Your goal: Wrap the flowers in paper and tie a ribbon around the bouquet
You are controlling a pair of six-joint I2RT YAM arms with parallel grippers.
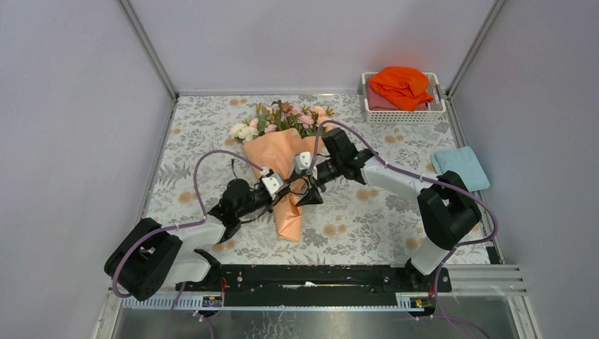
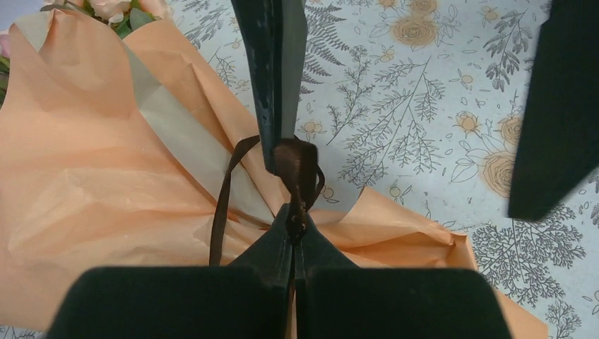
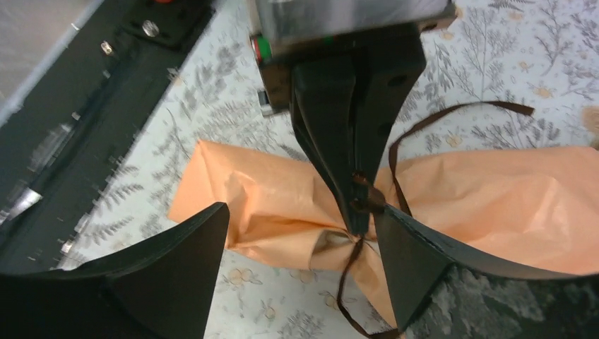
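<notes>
Left jaws clamped on the ribbon [image 2: 297, 162] just above the bouquet's waist. The right jaws are spread wide, straddling that pinch point and gripping nothing as far as I can see. Ribbon circles the bouquet [image 1: 288, 215] where the paper [image 2: 85, 162] is gathered in, with a loop and loose ends trailing off. Bouquet lies mid-way across the surface [image 1: 353, 233], flowers [image 1: 282, 116] toward 12 o'clock, narrow tail toward 6. Wrap looks done. Tie looks partway; can't tell if a knot is locked. Likely left: cinch, finish the knot or bow, let go. Basket [image 1: 402, 117] with orange cloth [image 1: 401, 85] at 1 o'clock, blue cloth [image 1: 460, 168] at 3.
</notes>
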